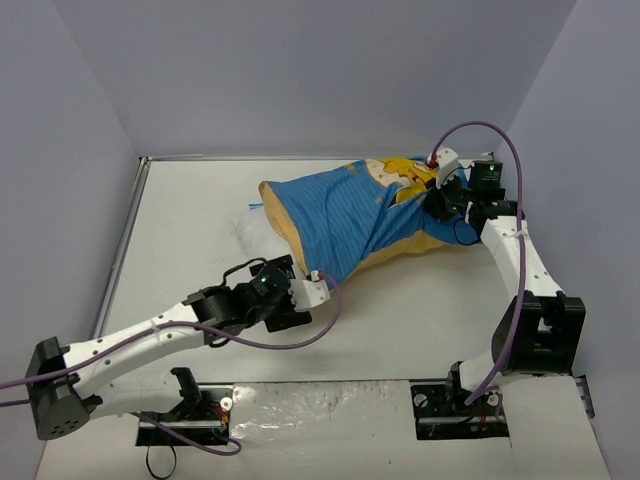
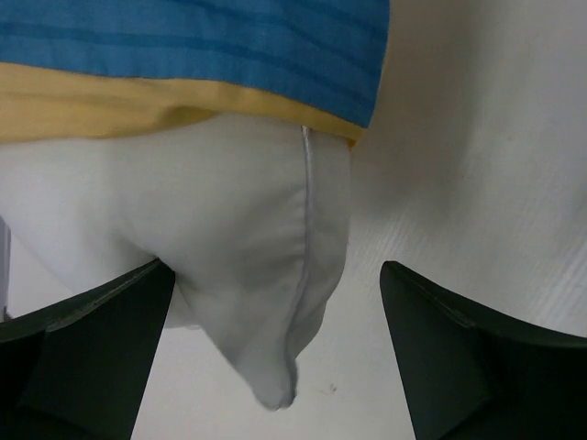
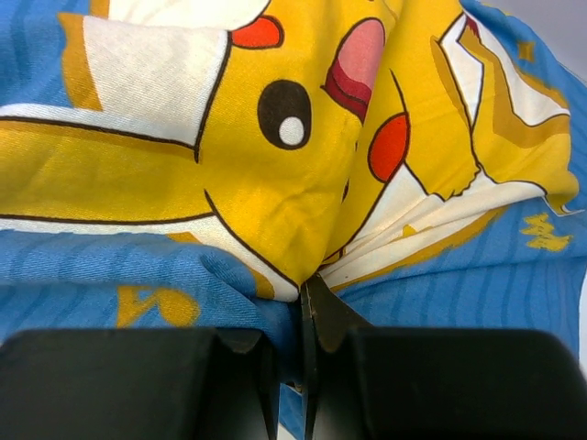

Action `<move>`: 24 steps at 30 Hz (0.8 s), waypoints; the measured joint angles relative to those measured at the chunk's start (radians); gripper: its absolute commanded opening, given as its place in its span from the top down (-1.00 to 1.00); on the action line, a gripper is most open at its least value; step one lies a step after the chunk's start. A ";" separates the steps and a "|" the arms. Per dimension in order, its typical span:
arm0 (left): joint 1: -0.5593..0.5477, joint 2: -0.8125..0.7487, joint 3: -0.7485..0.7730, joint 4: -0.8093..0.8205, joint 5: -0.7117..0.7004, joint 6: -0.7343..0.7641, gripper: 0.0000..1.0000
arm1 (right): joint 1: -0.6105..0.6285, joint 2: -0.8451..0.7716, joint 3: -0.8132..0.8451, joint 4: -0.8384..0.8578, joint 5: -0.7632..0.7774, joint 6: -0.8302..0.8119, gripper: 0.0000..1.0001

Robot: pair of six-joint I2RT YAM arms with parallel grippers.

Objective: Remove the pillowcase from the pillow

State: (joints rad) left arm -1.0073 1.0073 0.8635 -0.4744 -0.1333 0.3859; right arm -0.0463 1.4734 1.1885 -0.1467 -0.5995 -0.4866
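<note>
- Overall, the top view shows a white table point(image 1: 200, 230) enclosed by pale purple-grey walls, with two robot arms reaching in from the near edge.
- On the far right part of the table lies the pillowcase point(image 1: 340, 215), a lumpy blue cover with thin stripes and a yellow cartoon figure printed at its far end.
- Mustard-yellow fabric shows along the cover's near edge.
- At the far right end of the cover, the right gripper point(image 1: 443, 200) sits on the cartoon print.
- From the right wrist, its jaws are pressed together, and a fold of the yellow and blue printed cloth is pinched between them.
- Reaching in from the lower left, the left gripper point(image 1: 305, 290) is at the near tip of the cover.
- From the left wrist, a plump corner of the plain white pillow point(image 2: 238, 220) pokes out below the blue cloth and its yellow hem, with a seam running down to its tip.
- Either side of that corner stand the dark fingers point(image 2: 101, 348) of the left gripper, spread wide and clamping nothing.
- Apart from that corner, the pillow is hidden inside the cover.
</note>
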 measured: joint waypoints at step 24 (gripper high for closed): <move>0.276 -0.031 0.061 0.204 -0.042 -0.082 0.95 | -0.019 -0.139 0.015 -0.204 -0.119 -0.080 0.95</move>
State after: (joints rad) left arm -0.7315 0.9760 0.9245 -0.2703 -0.1749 0.3035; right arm -0.0658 1.3342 1.2034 -0.3508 -0.7185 -0.5663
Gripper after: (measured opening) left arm 0.066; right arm 0.043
